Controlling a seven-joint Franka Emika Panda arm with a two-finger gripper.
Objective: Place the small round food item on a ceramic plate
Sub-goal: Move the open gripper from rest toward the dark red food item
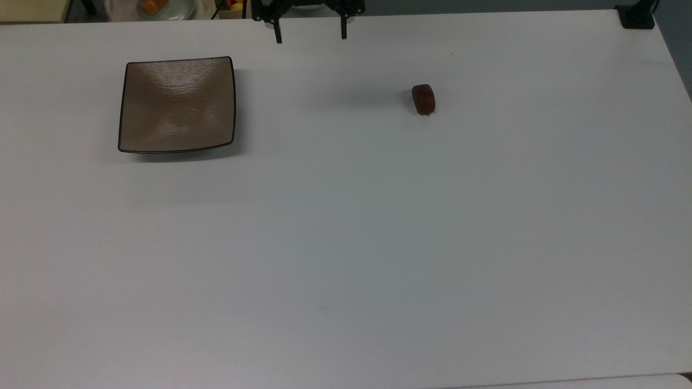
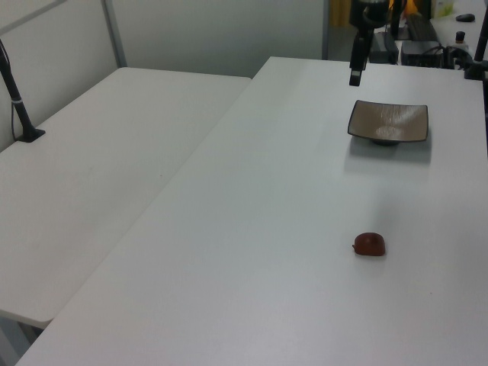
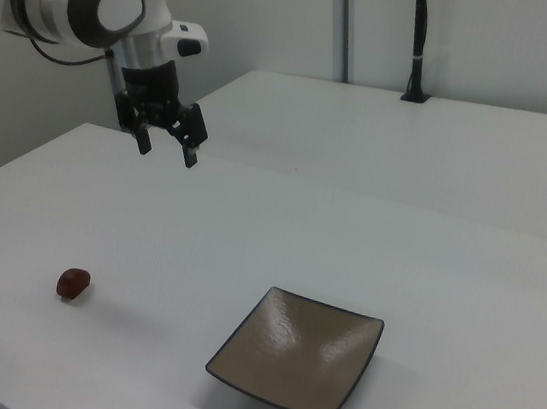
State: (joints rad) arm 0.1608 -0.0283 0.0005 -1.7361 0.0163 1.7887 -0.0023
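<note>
Hand [image 1: 310, 37] hangs with fingers apart above the tabletop [image 1: 346, 243], between ceramic plate [image 1: 177, 104] and small round food item [image 1: 423, 99].

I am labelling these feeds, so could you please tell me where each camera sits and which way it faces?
Top view: overhead, looking down at the table; the open hand pokes in at the top edge.
Left view: raised beyond the table end nearer the small round food item, facing along it to the ceramic plate; hand beyond.
Right view: opposite end, plate nearest; arm and hand show.
All share plate, food item and hand.
</note>
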